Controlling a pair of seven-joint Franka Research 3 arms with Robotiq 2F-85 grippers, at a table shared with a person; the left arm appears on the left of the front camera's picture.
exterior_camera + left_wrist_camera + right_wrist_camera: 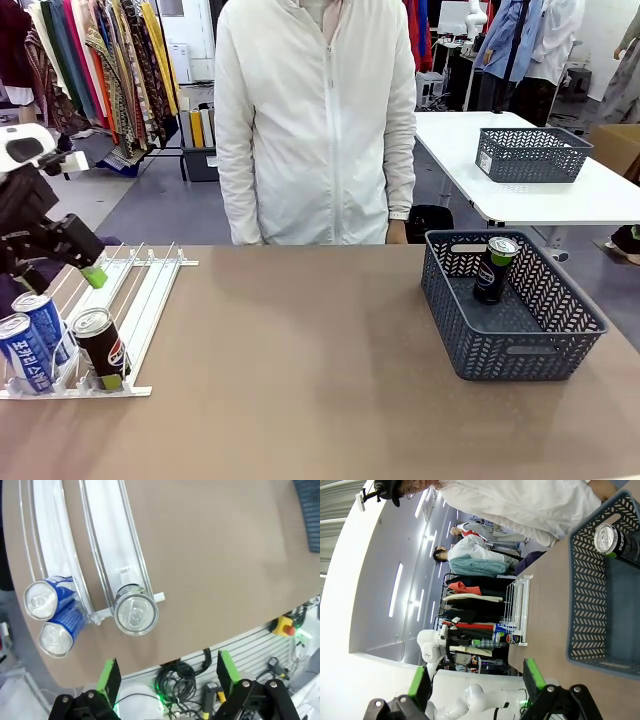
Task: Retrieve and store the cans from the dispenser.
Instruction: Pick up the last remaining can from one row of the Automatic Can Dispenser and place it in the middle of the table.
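Basket (500, 350) holding black can (495, 268), desk's (300, 380) right edge | dispenser (160, 285), three cans (100, 345), left edge | left tool (167, 677), right tool (476, 680) spread, empty | clothes racks (110, 60) behind

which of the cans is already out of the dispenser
The black can with green trim, sitting in the grey basket. The two blue cans and the other black can stand at the dispenser's front end.

The brown bench (300, 370) carries a flat white dispenser (140, 300) at its left end. Well to the right of the dispenser, apart from it, sits a dark grey lattice basket (520, 355).
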